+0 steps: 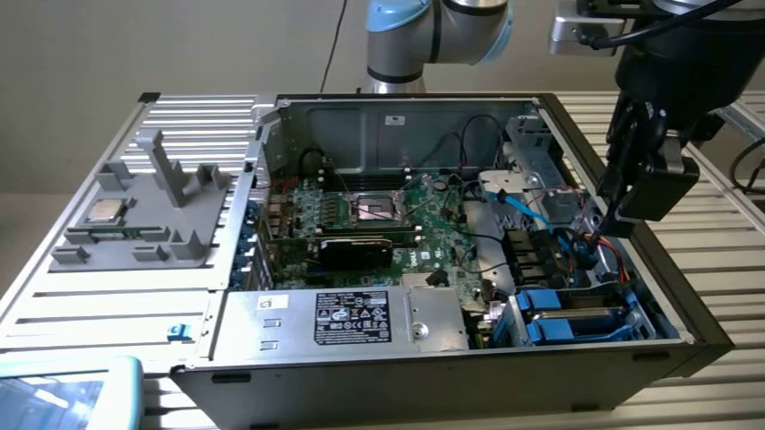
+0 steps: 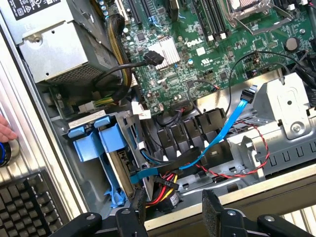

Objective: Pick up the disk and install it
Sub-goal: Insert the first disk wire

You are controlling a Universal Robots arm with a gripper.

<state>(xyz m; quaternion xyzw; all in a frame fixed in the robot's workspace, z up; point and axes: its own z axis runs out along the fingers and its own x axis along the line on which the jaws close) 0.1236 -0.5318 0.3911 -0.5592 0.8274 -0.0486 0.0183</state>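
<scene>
**A:** Your claw (image 2: 175,201) hangs above the tower case (image 1: 418,385) at its three o'clock wall. The jaws are spread wide and the foam pads (image 2: 213,203) are bare, with nothing between them.

**B:** And the disk?

**A:** On the exterior view's clock face, look seven o'clock from the claw to the drive cage (image 1: 597,312) in the case's five o'clock corner. The disk (image 2: 114,142) stands on edge there in its bright blue carrier. Two blue carriers sit side by side, and I can't tell you whether both are loaded.

**B:** How will it handle?

**A:** I'd judge it dense for its size, fully rigid, smooth-skinned and unforgiving of knocks. The plastic carrier probably flexes a little. Grip across the long blue rails, pads flat, clear of label and circuit board.

**B:** Anything crowding you?

**A:** A blue SATA cable (image 2: 222,131) and a red-and-black twisted wire (image 2: 252,165) run just beside the cage.

**B:** What's in the other containers?

**A:** The case holds the motherboard (image 1: 449,233) at centre and the power supply (image 1: 347,318) at six o'clock. Outside at nine o'clock, the grey tray (image 1: 120,255) carries the CPU chip (image 1: 106,212).
</scene>
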